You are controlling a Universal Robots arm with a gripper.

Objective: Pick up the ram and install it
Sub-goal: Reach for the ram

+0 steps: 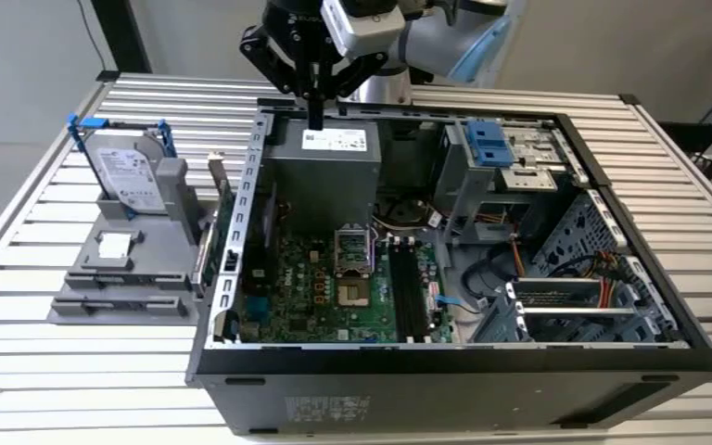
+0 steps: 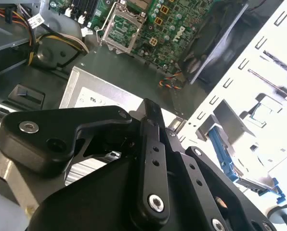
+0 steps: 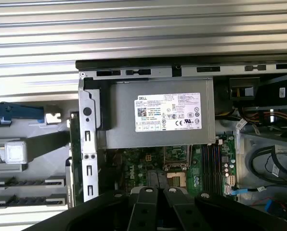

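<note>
The ram (image 1: 218,218) is a thin dark green stick standing on its edge between the grey holder and the outer wall of the open computer case (image 1: 455,357). The first wrist view shows the ram (image 3: 75,154) as a narrow green strip beside the case wall. My gripper (image 1: 316,119) hangs shut with nothing in it, above the far edge of the case over the grey power supply (image 1: 325,167). The ram lies toward the exterior view's left of it and lower. In the second wrist view the gripper (image 2: 150,113) is closed over the power supply's label. The long black motherboard slots (image 1: 408,292) stand bare.
A grey holder (image 1: 121,269) on the slatted table (image 1: 34,371) carries a silver hard drive (image 1: 127,171) in a blue frame. Inside the case are the processor socket (image 1: 349,250), drive cages (image 1: 504,153) with blue clips, and loose cables (image 1: 504,250).
</note>
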